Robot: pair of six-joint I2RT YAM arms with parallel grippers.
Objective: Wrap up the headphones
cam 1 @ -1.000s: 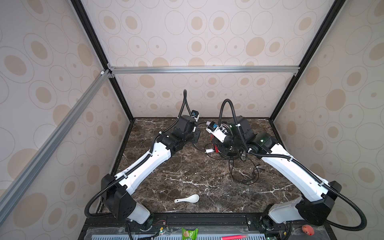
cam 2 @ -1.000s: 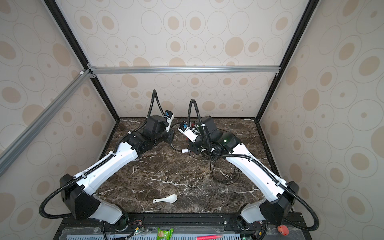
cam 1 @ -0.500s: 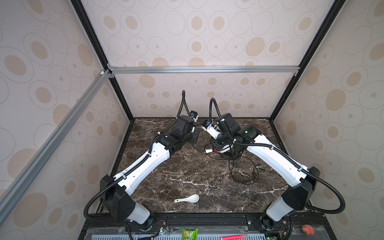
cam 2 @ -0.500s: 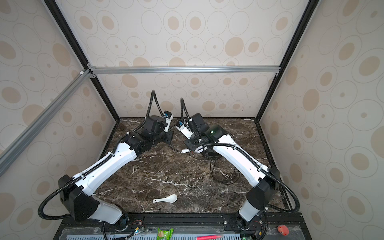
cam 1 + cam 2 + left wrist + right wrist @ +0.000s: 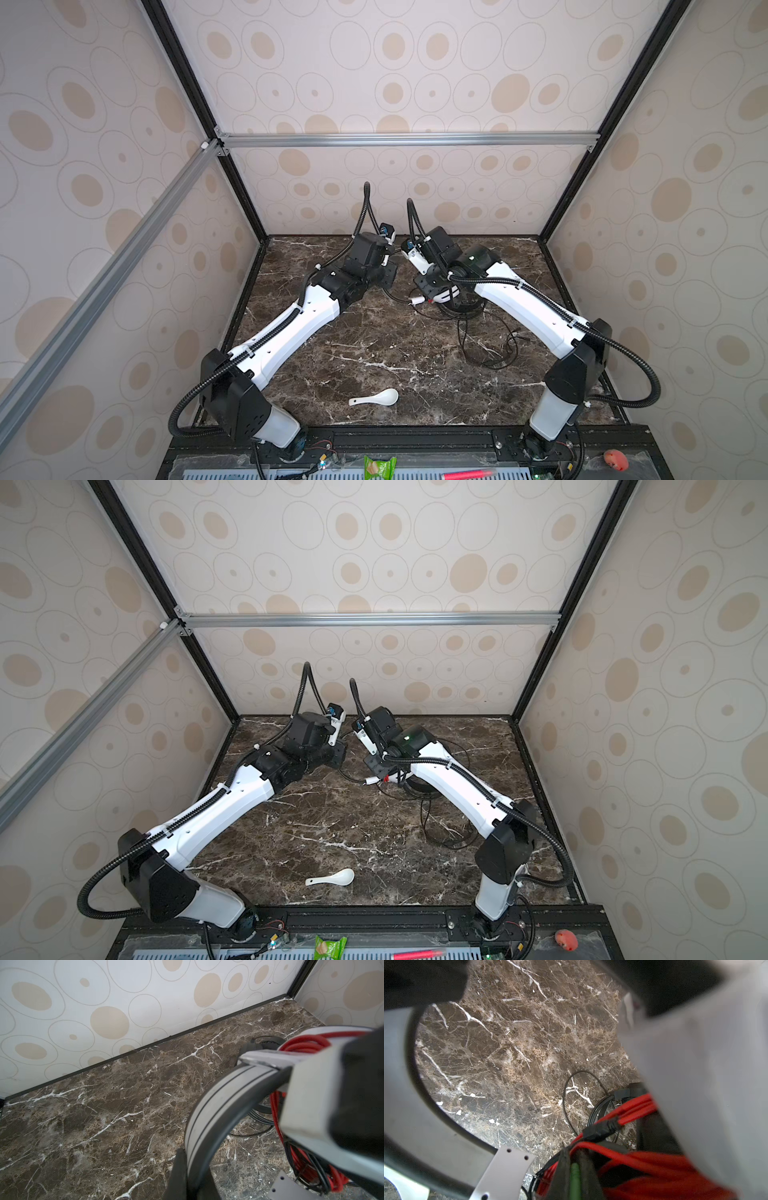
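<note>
Marble tabletop (image 5: 374, 353): left tool (image 5: 188, 1180) pinches the grey band (image 5: 209, 1105), right tool (image 5: 575, 1169) pinches the red cord (image 5: 633, 1109).

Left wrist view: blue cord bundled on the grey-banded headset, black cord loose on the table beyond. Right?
Not blue. The left wrist view shows the bundled cord is red; it sits on the grey-banded headset, with black cord loose on the table beyond.

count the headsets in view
2. The white headset, red cord wound on it, is between the two arms' tips, toward the back; the black headset lies on the table under the right arm, mostly hidden.
</note>
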